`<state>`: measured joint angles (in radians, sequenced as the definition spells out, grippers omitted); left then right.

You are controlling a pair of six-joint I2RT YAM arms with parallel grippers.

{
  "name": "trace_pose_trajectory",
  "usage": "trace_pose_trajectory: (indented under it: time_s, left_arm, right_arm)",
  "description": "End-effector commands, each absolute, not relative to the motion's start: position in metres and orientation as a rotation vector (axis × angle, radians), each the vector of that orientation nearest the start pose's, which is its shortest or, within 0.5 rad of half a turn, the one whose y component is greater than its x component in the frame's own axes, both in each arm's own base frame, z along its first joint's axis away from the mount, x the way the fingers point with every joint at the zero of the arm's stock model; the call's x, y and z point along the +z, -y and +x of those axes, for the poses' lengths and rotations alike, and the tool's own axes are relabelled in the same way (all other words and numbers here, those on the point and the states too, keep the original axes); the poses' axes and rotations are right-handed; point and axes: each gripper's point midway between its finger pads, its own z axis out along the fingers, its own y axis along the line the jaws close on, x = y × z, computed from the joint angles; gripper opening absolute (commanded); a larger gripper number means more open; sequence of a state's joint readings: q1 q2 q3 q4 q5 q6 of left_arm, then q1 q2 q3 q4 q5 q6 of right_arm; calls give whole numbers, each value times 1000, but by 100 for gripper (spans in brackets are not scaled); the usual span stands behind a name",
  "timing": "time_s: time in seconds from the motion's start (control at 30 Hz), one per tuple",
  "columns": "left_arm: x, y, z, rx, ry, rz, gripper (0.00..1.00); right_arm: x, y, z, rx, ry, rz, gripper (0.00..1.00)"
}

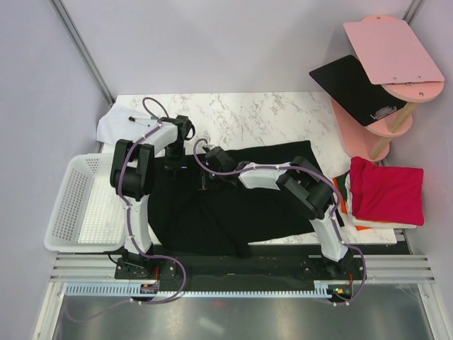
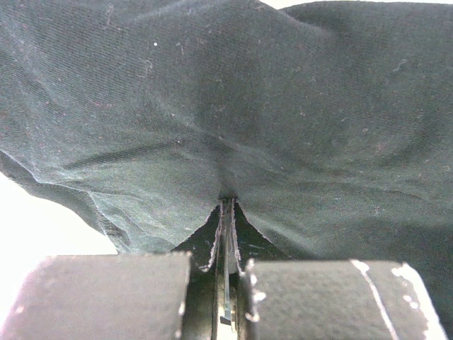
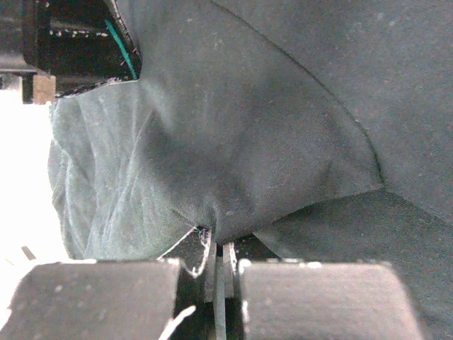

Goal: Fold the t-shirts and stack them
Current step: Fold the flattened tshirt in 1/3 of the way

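1 black t-shirt (image 1: 241, 205) laid spread on marble table (image 1: 269, 120), btwn arm bases. L gripper (image 2: 225, 212) pinched tight on cloth near far-left edge; R gripper (image 3: 216, 244) likewise clamped on cloth, just beside it. Folded red t-shirt (image 1: 388, 191) noted atop stack at right edge.

Top view is evenly and brightly lit, with soft shadows. In wrist views, the left background is blown out white, and the shirt (image 2: 297, 106) is seen dim and grainy.

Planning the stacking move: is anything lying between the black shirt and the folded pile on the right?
No loose object shows there. Only the right arm's elbow hangs over the gap between the black t-shirt and the folded pile.
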<state>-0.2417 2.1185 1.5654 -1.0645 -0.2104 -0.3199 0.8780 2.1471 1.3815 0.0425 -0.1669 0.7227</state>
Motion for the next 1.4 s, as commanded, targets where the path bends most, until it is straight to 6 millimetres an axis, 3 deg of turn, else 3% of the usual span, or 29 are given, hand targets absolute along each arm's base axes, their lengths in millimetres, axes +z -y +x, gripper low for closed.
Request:
trace_pose_trajectory:
  time_s: [0.0, 0.07, 0.1, 0.23, 0.53, 0.63, 0.73, 0.87, 1.03, 1.07, 1.23, 1.27, 1.33, 1.37]
  left_arm:
    - [-6, 50, 345, 415, -3121, -71, 2]
    - [-6, 50, 344, 420, -3120, -68, 2]
    - [-6, 51, 344, 420, -3120, -66, 2]
    - [-6, 51, 345, 427, -3118, -63, 2]
    - [-7, 49, 343, 475, -3117, -46, 2]
    - [-7, 47, 343, 487, -3114, -47, 2]
    - [-7, 46, 342, 500, -3118, -47, 2]
    - [-7, 44, 343, 518, -3111, -46, 2]
    - [-7, 43, 343, 527, -3113, -47, 2]
    - [-6, 44, 343, 527, -3108, -46, 2]
    - [-5, 41, 344, 551, -3102, -48, 2]
    - [-6, 41, 344, 557, -3103, -45, 2]
    - [-6, 40, 345, 563, -3099, -47, 2]
    - [-5, 39, 345, 565, -3098, -47, 2]
  right_arm:
    - [55, -455, 310, 932, -2396, -282, 0]
    - [61, -447, 309, 890, -2386, -278, 0]
    - [76, -445, 310, 888, -2357, -282, 0]
    - [102, -432, 314, 851, -2289, -253, 0]
    - [121, -424, 312, 839, -2240, -237, 0]
    - [127, -425, 300, 874, -2256, -278, 0]
    - [122, -415, 280, 887, -2321, -306, 0]
    - [134, -399, 259, 931, -2340, -303, 0]
    - [149, -398, 244, 978, -2386, -346, 0]
    - [142, -398, 235, 992, -2433, -371, 1]
    - [127, -401, 207, 1078, -2557, -468, 32]
    - [128, -400, 205, 1081, -2559, -485, 36]
    - [133, -395, 210, 1044, -2525, -479, 53]
    - [146, -390, 214, 1029, -2481, -470, 56]
